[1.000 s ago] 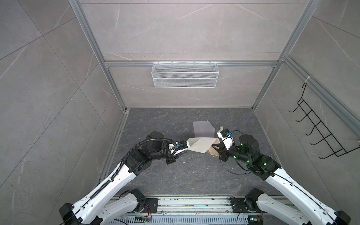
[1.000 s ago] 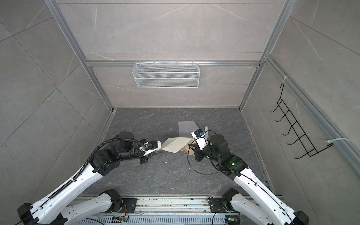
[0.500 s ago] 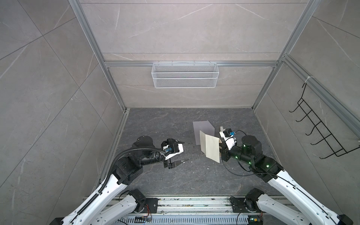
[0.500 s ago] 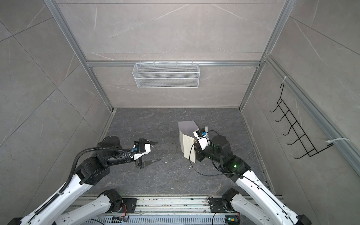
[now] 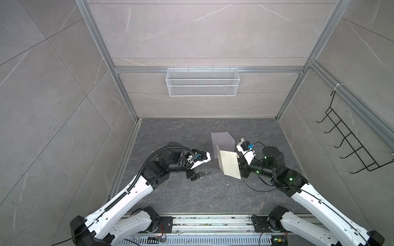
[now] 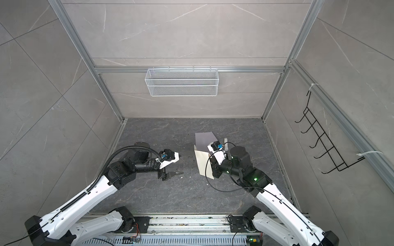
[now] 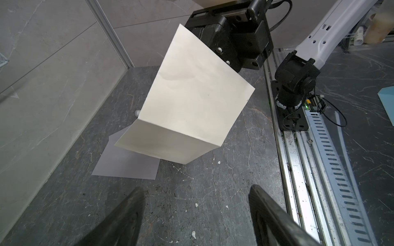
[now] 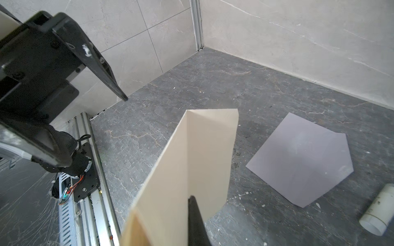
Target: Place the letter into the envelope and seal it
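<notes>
1. Hanging from the right gripper [image 5: 239, 165] in a top view, the letter [image 5: 229, 165] is a folded cream sheet pinched by the edge nearest that arm and held clear of the tabletop [image 5: 181, 132]. The envelope [image 5: 222, 141] lies flat just beyond it, toward the back wall [image 5: 202, 106], partly hidden by the sheet. The left gripper [image 5: 210, 165] waits with jaws spread, holding nothing, well apart from both papers.
2. In both top views the envelope's long axis seems to run front to back. It lies ahead of the left gripper [image 6: 181, 164] and off toward the right arm, so the right arm is the nearer of the 2, though it is busy with the letter [image 6: 202, 164].
3. The left wrist view shows both fingers [image 7: 119, 217] wide apart, the letter [image 7: 191, 106] straight ahead, 1 crease across it, and the envelope [image 7: 128, 164] on the surface below and behind it.
4. The right wrist view shows 1 dark finger [image 8: 196, 221] pressed on the letter [image 8: 191, 159]. The envelope [image 8: 298, 164] sits beside it, angled end away from the sheet, with a white tube [image 8: 377, 208] near. I cannot tell where its mouth is. Any insertion likely needs the free arm on the envelope first.
</notes>
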Robot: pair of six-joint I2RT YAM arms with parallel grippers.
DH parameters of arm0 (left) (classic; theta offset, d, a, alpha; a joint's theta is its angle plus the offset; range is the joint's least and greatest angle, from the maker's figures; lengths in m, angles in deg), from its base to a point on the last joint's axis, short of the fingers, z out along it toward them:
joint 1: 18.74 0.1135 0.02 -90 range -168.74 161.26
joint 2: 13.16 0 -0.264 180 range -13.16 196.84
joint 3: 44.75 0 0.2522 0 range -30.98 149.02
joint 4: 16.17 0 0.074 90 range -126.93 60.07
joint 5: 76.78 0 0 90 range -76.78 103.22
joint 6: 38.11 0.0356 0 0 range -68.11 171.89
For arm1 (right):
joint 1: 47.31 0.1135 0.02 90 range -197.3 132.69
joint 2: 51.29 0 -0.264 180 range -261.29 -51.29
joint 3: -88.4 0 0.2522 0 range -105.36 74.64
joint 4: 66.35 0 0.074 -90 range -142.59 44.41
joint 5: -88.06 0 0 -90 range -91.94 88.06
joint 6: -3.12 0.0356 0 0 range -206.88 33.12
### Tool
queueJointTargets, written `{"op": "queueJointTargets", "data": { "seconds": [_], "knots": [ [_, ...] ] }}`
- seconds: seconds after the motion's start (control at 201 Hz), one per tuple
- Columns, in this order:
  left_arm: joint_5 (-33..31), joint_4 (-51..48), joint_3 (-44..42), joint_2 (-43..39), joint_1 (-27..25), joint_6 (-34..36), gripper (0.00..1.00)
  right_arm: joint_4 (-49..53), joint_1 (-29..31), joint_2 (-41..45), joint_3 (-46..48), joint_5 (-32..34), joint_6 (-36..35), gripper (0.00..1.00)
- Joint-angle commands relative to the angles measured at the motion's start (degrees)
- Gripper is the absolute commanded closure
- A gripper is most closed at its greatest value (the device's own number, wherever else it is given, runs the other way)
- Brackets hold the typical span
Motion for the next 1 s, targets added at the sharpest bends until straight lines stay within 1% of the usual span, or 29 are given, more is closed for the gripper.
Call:
{"op": "queueJointTargets", "data": {
  "seconds": [0.0, 0.12, 0.249, 0.473, 0.632, 0.991],
  "knots": [
    [0.04, 1.66, 0.67, 0.09, -0.15, 2.87, 0.21, 0.17, 0.71, -1.25, -2.17, -1.84, -0.86, 1.0],
    [-1.8, 4.93, -2.59, -1.18, -0.15, 3.25, 0.21, -0.25, 1.56, -2.61, -2.64, -1.93, -0.66, 1.0],
    [-2.42, 4.81, -5.08, -2.54, -0.17, 4.57, 0.21, -0.82, 2.94, -4.62, -3.52, -1.12, -0.55, 1.0],
    [-2.66, 4.76, -6.7, -3.83, -0.17, 7.17, 0.2, 0.91, 6.86, -9.28, -6.65, 2.12, -2.37, 1.0],
    [-3.76, 4.2, -6.61, -3.36, -0.15, 8.02, 0.2, 1.31, 9.26, -10.47, -6.88, 4.07, -3.7, 1.0],
    [-5.12, 2.22, -7.2, -4.7, -0.08, 11.27, 0.2, 4.61, 10.4, -10.83, -8.5, 5.14, -6.23, 1.0]
  ]
}}
